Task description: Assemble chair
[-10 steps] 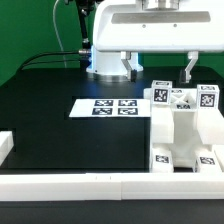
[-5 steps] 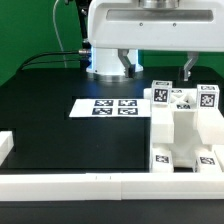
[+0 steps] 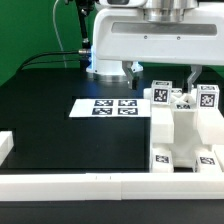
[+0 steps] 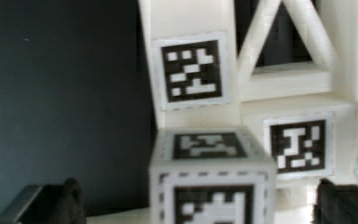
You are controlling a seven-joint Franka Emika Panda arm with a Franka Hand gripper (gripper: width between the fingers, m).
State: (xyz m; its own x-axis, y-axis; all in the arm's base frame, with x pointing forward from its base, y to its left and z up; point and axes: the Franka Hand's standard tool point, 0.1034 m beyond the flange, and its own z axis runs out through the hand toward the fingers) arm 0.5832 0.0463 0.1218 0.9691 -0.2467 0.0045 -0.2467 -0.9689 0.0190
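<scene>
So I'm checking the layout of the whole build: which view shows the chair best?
The exterior view: the whole chair stands there beside the marker board. The wrist view shows only a close crop of tagged parts.

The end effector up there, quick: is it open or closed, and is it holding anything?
End effector: open, fingers spread wide above the chair, holding nothing.

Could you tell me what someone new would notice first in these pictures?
Probably the white chair, a blocky structure dotted with black-and-white tags, standing at the exterior view's right by the white rail. Above it hangs the open gripper. Beside the chair, the marker board lies flat on the black table.
</scene>
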